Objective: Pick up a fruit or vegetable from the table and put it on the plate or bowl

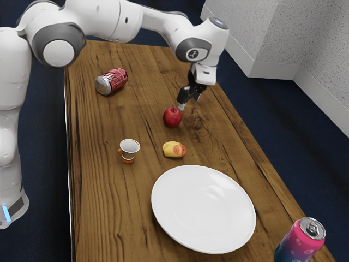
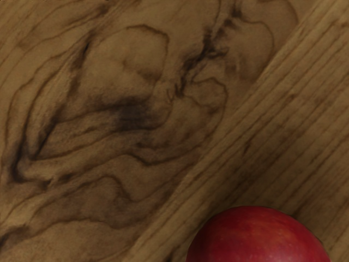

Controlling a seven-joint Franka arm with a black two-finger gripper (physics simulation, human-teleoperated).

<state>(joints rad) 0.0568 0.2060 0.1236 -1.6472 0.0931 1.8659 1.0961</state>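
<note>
Two fruits, exterior view: a red apple [image 1: 172, 117] and a yellow-red fruit [image 1: 174, 149] are seen around the middle of the tabletop [image 1: 103, 207], the second lying nearer the plate.
Gripper, exterior view: the gripper [image 1: 181, 106] is held just above the apple's upper side, a little toward the tabletop's long edge at the exterior view's right. Contact cannot be made out.
Gripper state: open or closed cannot be told from this angle. Nothing is seen lifted off the wood.
Direction to the apple: it lies below the gripper and slightly toward the exterior view's left, so a small sideways correction and a descent are judged to be needed.
Long axis: none that matters, since the apple is round. Any grasp angle is judged to serve.
Plate, exterior view: the white plate [image 1: 203, 207] is set toward the tabletop's end nearest the camera, well apart from the apple, with the yellow-red fruit between them.
Apple, wrist view: the apple [image 2: 259, 236] is seen just under the hand but off-centre, with bare grain of the tabletop [image 2: 109, 109] beside it. The hand is judged not yet centred over it.
</note>
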